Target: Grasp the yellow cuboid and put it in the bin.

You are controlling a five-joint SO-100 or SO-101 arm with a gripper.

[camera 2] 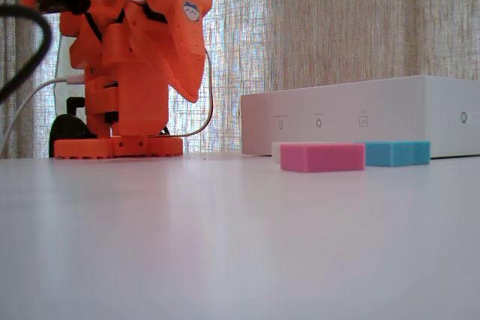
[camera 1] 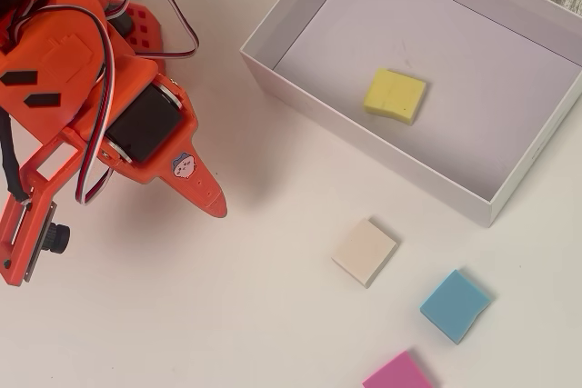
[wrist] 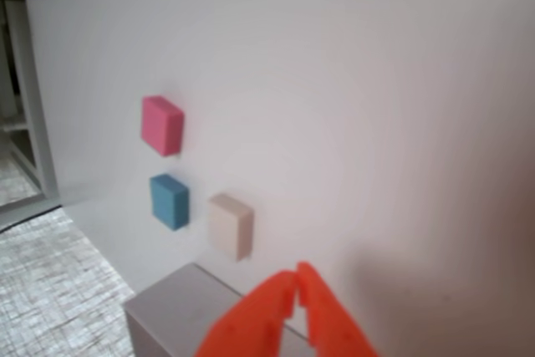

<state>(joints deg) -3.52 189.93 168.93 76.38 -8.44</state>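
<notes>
Yellow cuboid lies flat on the bin floor, upper right of centre in the overhead view, resting slightly rotated and clear of all walls. Judged from that, the task looks done; nothing left to grasp. Gripper pokes in at the bottom of the wrist view with its orange fingers closed tip to tip, gap only further back, and it holds nothing. In the overhead view the arm sits at the left, folded up, its finger tip pointing toward lower centre of the frame, well apart from the bin. The cuboid lies up and to the right of the gripper there, across the bin's near wall. It is near square, so no clear long axis. Outside the bin, on the table, sit the cream block, blue block and pink block in the lower right, all apart from each other. The fixed view shows the pink and blue blocks in front of the bin wall; the cuboid is hidden inside. Any next move is probably just parking the arm.
</notes>
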